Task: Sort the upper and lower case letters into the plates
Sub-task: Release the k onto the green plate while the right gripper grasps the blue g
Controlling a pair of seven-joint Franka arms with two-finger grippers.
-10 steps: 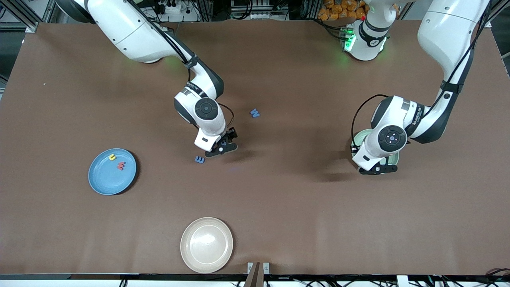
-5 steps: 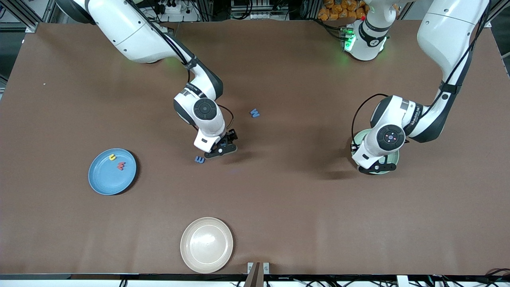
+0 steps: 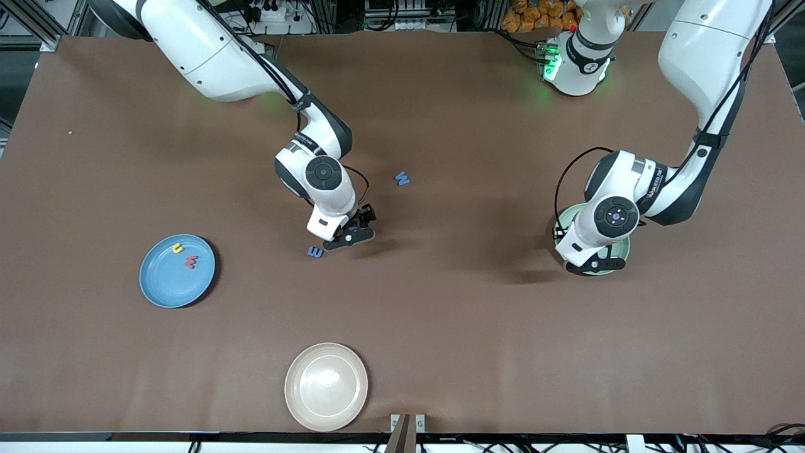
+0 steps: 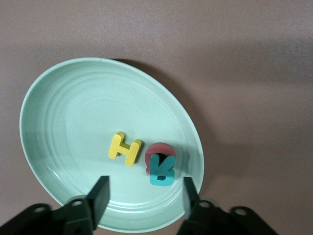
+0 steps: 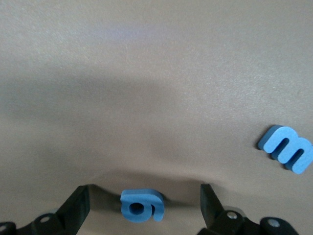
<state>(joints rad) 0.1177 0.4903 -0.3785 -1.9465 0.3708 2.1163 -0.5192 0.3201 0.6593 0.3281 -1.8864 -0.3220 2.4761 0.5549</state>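
Right claw [image 5: 142, 196] straddles a blue letter [image 5: 142, 205], fingers apart.

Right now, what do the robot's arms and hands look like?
Both arms are glossy white with rounded dark grey joints, round black caps at the wrists and thin black cables. The left hand and right hand are small and black, each with two flat fingers.

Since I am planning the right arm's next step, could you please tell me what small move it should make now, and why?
Probably lower a little and close: the right gripper is open over the brown table with the small blue foam letter between its fingers, not yet gripped.
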